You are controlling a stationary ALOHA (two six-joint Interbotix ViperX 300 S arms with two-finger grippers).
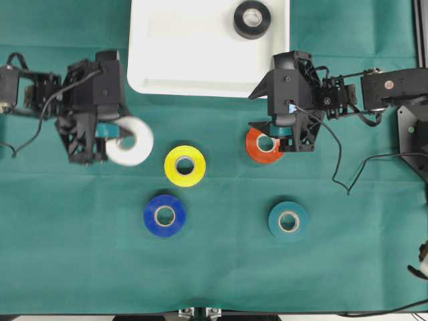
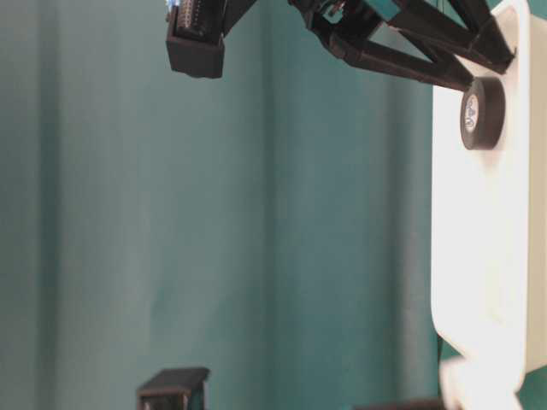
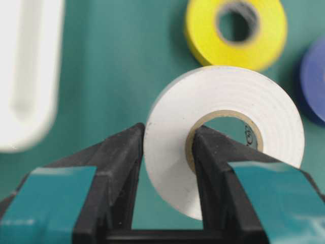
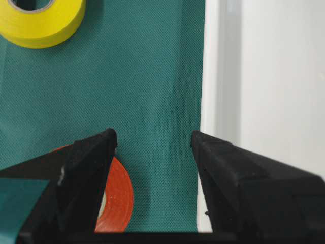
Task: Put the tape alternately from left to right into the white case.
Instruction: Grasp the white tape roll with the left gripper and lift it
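One round white roll of tape (image 3: 223,147) is riding clamped in the left gripper (image 3: 167,152), the shallow white plastic case (image 1: 167,73) lying up-right of it.

Green cloth (image 1: 221,267) covering the whole table; black cable (image 1: 344,175) trailing across its right side

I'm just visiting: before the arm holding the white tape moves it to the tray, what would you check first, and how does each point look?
1. Left gripper shut on white tape roll, one finger through its core: ok.
2. White tape roll off the cloth: cannot tell.
3. Free space in white case, which holds only the black tape roll: ok.
4. Right gripper open, holding nothing: ok.
5. Right gripper hangs over the orange tape roll, near the case's edge: watch.
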